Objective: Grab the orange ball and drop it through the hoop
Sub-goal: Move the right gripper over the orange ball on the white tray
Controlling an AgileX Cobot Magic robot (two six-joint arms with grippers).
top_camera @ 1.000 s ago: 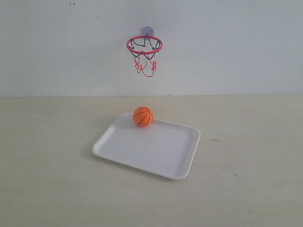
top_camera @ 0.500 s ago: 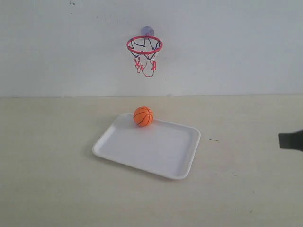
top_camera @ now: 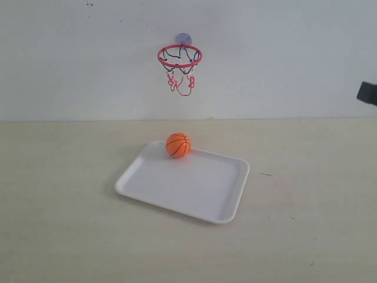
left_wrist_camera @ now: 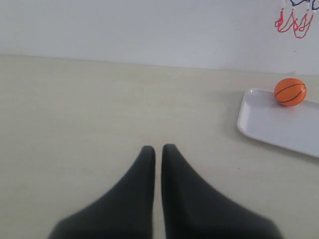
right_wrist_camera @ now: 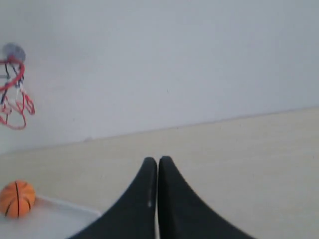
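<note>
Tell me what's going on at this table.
Nothing is being handled yet. The orange ball sits in the far corner of the white tray, below the hoop mounted on the wall. The left gripper and the right gripper both have their fingers pressed together and hold nothing. Each is over bare table, apart from the tray. The pick-up has not begun.

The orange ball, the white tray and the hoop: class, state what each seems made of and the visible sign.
The orange ball: probably rubber or foam, matte, with black seam lines and no glare. The white tray: likely moulded plastic, smooth, with a soft sheen and a rounded raised rim. The hoop: a thin red ring, plastic or coated metal, unclear which; its net looks like cord.
</note>
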